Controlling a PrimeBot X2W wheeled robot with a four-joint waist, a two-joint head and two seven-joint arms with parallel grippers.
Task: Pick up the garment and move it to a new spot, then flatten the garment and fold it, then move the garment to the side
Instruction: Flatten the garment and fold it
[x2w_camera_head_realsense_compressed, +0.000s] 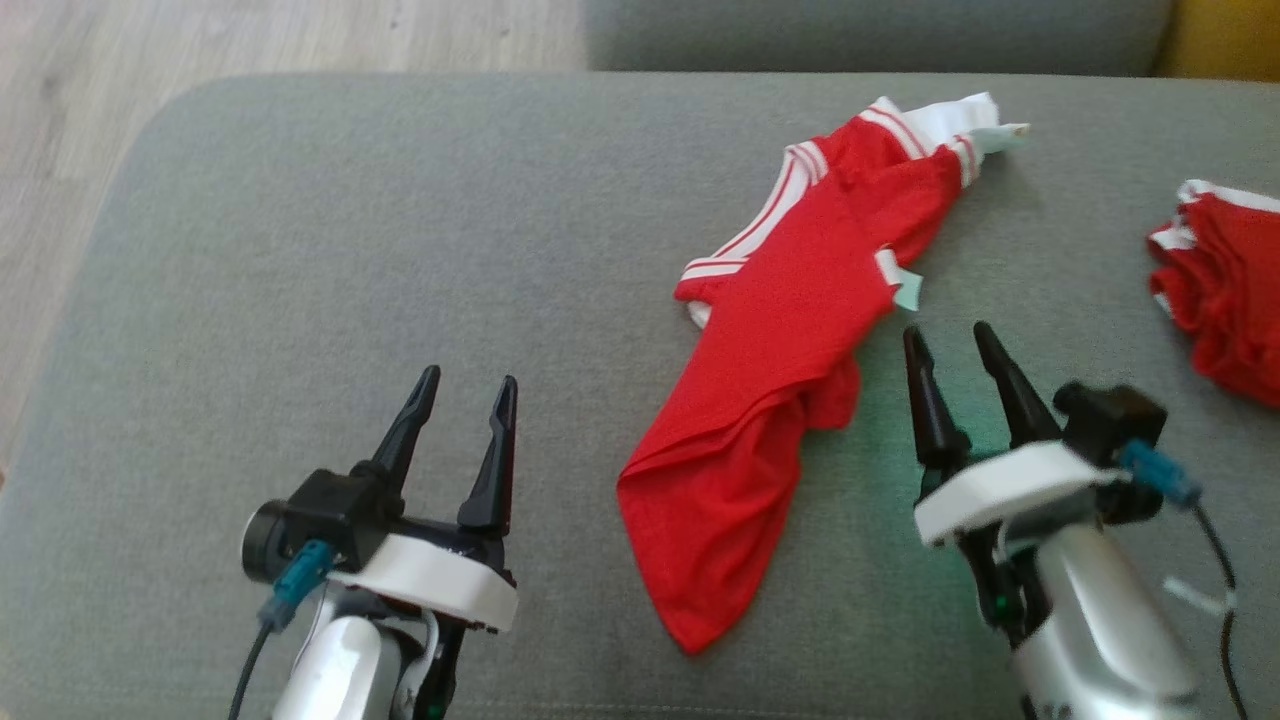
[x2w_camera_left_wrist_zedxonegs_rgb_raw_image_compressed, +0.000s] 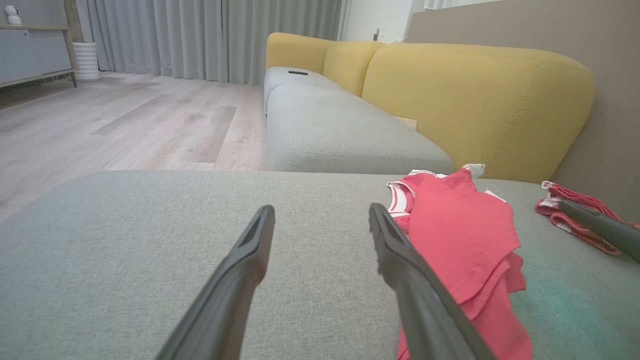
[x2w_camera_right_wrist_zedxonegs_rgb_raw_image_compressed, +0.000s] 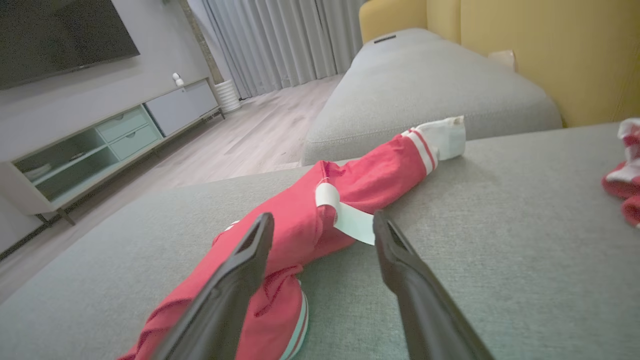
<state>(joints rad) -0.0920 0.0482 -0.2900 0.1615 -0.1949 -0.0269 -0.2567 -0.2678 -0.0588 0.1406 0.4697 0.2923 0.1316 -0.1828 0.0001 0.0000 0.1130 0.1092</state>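
A red garment (x2w_camera_head_realsense_compressed: 775, 370) with white striped trim lies crumpled in a long diagonal strip on the grey cushion (x2w_camera_head_realsense_compressed: 400, 250). It also appears as the garment (x2w_camera_left_wrist_zedxonegs_rgb_raw_image_compressed: 465, 240) in the left wrist view and the garment (x2w_camera_right_wrist_zedxonegs_rgb_raw_image_compressed: 320, 215) in the right wrist view, where a white tag (x2w_camera_right_wrist_zedxonegs_rgb_raw_image_compressed: 350, 217) hangs from it. My left gripper (x2w_camera_head_realsense_compressed: 468, 385) stands open to the garment's left, apart from it. My right gripper (x2w_camera_head_realsense_compressed: 948, 335) is open just right of the garment's middle, its fingertips near the tag, holding nothing.
A second red and white garment (x2w_camera_head_realsense_compressed: 1225, 285) lies at the cushion's right edge. A yellow sofa back (x2w_camera_left_wrist_zedxonegs_rgb_raw_image_compressed: 475, 95) and another grey seat (x2w_camera_left_wrist_zedxonegs_rgb_raw_image_compressed: 340, 130) stand beyond. Wooden floor (x2w_camera_head_realsense_compressed: 200, 40) lies past the cushion's far left edge.
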